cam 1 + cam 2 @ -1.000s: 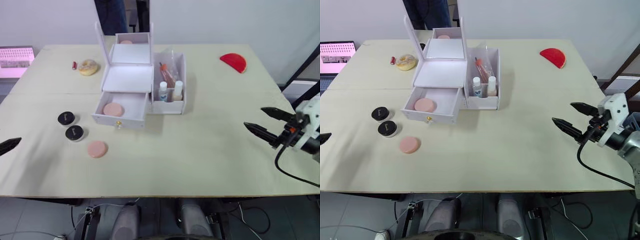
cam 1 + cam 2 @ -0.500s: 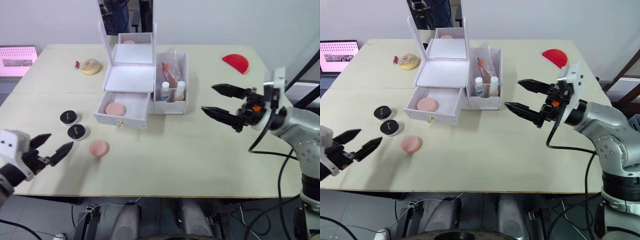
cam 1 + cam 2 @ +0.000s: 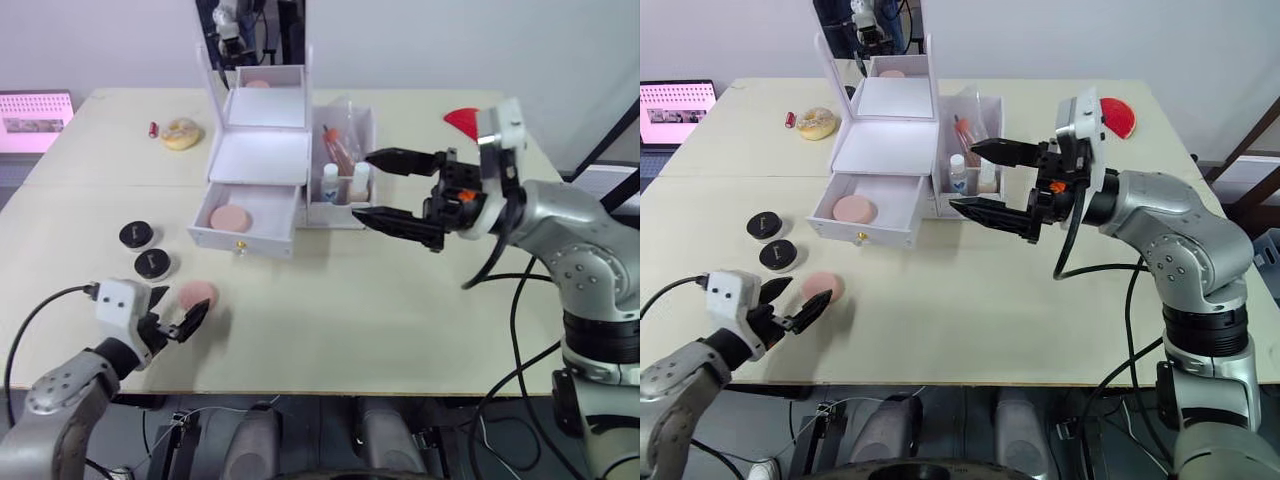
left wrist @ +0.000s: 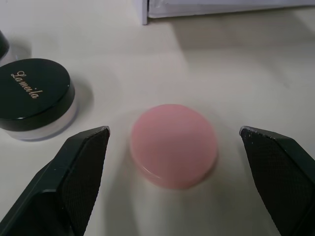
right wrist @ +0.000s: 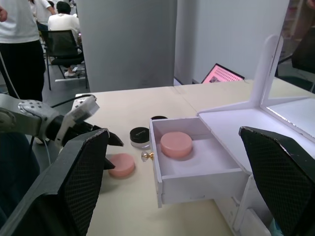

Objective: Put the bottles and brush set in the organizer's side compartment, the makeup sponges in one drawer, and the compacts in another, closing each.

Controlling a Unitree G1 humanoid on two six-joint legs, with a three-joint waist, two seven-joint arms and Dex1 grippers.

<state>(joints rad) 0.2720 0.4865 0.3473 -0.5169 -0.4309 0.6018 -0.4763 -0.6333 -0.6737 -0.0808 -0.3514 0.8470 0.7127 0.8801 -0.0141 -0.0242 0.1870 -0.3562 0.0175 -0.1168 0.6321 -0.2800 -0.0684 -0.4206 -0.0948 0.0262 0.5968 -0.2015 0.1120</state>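
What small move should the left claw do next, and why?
Probably ease forward and close on the pink makeup sponge. The left claw is open, with the sponge lying between its fingers but not yet touched, and another sponge already lies in the open drawer.

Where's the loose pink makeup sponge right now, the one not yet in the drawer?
The pink makeup sponge lies on the table toward the robot's left, in front of the open drawer, beside the two black compacts, with the open left gripper right at it.
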